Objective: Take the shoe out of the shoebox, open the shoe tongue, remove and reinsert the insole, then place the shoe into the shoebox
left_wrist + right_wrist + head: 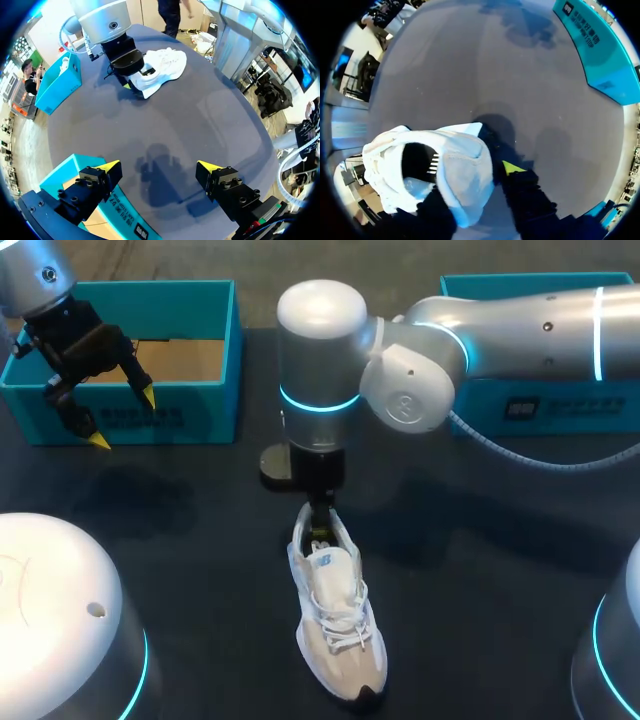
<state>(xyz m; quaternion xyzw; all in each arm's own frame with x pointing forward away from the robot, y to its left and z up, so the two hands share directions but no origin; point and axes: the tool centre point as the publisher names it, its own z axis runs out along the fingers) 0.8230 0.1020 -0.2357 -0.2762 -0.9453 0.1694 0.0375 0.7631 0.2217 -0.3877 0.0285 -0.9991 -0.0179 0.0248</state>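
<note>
Firstly, table: dark, matte, flat top.
Shoebox: teal card, rectangular, open, plain brown floor inside; far left of the table.
Second teal box: far right, partly behind the right arm.
Shoe: white mesh-and-suede trainer with white laces and a dark toe edge, mid-table, well apart from both boxes. Its long axis runs away from the robot; toe toward the robot and slightly right, heel toward the boxes.
Right gripper: directly at the heel collar; grip cannot be told.
Left gripper: spread wide, holding nothing, above the shoebox's near wall.
</note>
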